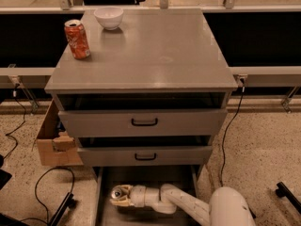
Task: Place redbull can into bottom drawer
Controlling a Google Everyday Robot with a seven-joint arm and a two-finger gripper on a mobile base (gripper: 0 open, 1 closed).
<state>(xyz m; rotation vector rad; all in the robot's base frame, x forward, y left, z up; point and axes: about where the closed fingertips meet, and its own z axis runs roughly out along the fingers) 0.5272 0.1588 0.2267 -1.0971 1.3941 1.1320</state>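
The bottom drawer (181, 178) is pulled open at the foot of the grey cabinet, its flat floor showing. My gripper (118, 197) reaches into it from the right, over the left part of the floor. It is opening around the redbull can (117, 191), whose shiny round top faces up and shows between the fingers. The can's body is mostly hidden by the gripper. The white arm (188, 205) runs from the lower right into the drawer.
An orange-red soda can (77, 39) and a white bowl (108, 18) stand at the back left of the cabinet top (155, 51). Two upper drawers with black handles (144, 122) are slightly open. A cardboard box (54, 142) and cables lie on the floor at left.
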